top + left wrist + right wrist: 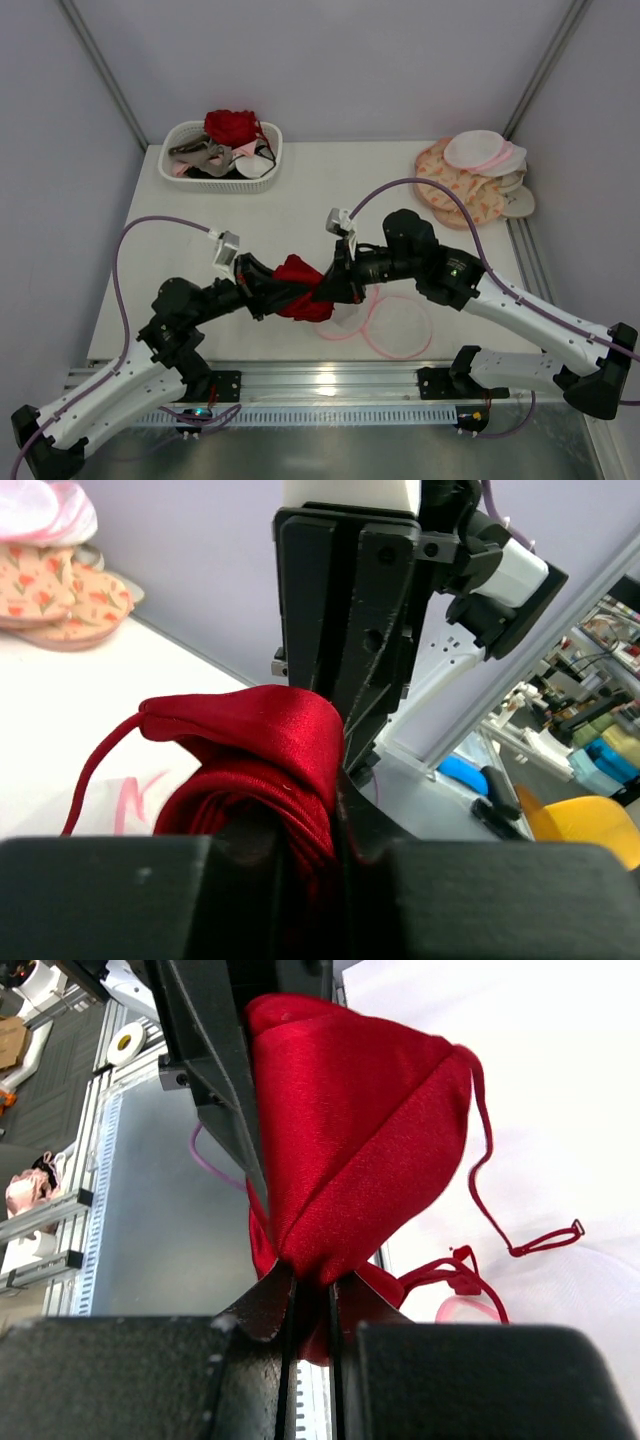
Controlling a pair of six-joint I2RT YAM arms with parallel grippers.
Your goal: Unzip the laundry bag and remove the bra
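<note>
A red satin bra [298,288] hangs between my two grippers high above the table's front middle. My left gripper [278,290] is shut on its left side; in the left wrist view the bra [250,745] is bunched in the gripper [300,855]. My right gripper [328,287] is shut on its right side; in the right wrist view a bra cup [350,1130] rises from the gripper [312,1295], with thin straps dangling. The laundry bag [395,325] lies open and flat on the table under and right of the bra, white mesh with a pink rim [465,1307].
A white slotted basket [272,160] with a red garment and other underwear stands at the back left. Peach-patterned round pouches [468,190] are stacked at the back right, also in the left wrist view [55,590]. A metal rail runs along the table's front edge.
</note>
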